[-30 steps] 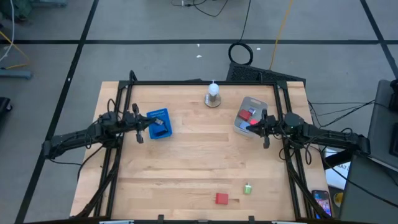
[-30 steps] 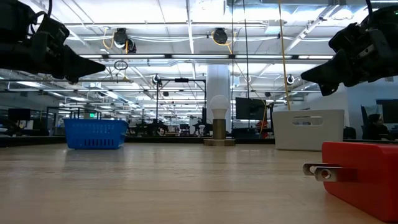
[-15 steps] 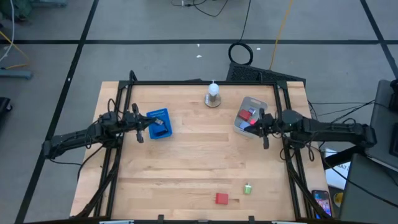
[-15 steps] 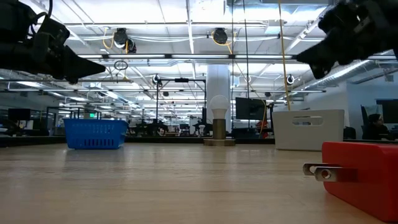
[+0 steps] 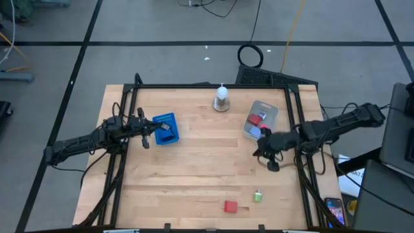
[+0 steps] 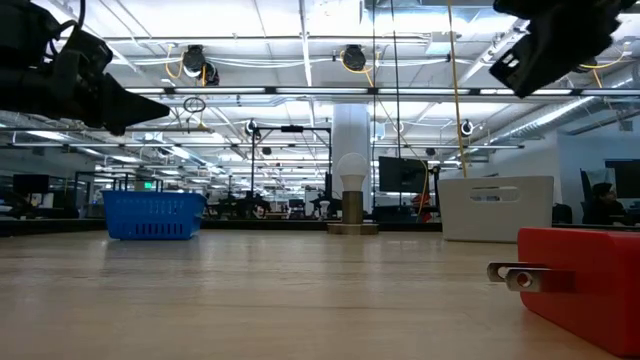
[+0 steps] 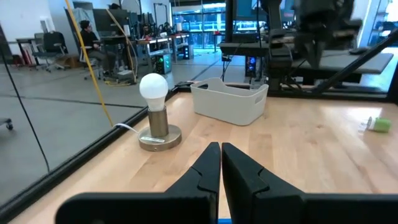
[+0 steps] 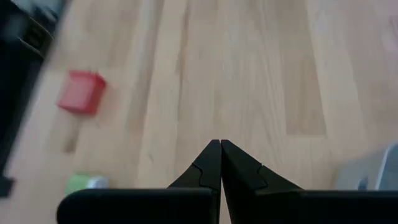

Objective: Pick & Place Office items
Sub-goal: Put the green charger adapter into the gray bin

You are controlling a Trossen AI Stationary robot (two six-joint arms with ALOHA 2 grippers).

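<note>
A red block (image 5: pixel 231 206) and a small green piece (image 5: pixel 257 195) lie on the wooden table near its front edge; both also show in the right wrist view, the red block (image 8: pixel 81 92) and the green piece (image 8: pixel 84 182). More red pieces lie in the translucent grey tub (image 5: pixel 260 120) at the back right. My right gripper (image 5: pixel 260 150) hangs shut and empty in the air, just near of the tub, its fingers (image 8: pixel 220 152) pointing down at bare table. My left gripper (image 5: pixel 147 133) is shut and empty (image 7: pixel 220 155), beside the flat blue box (image 5: pixel 165 128).
A light bulb on a round base (image 5: pixel 222 98) stands at the back middle. The blue box holds a dark item. A black frame runs along the table's left, right and far edges. In the low view the red block (image 6: pixel 580 280) shows metal prongs.
My right gripper has left its place over the grey tub, gone up and toward the table's near edge, and tipped its fingers downward. It has stayed shut.
</note>
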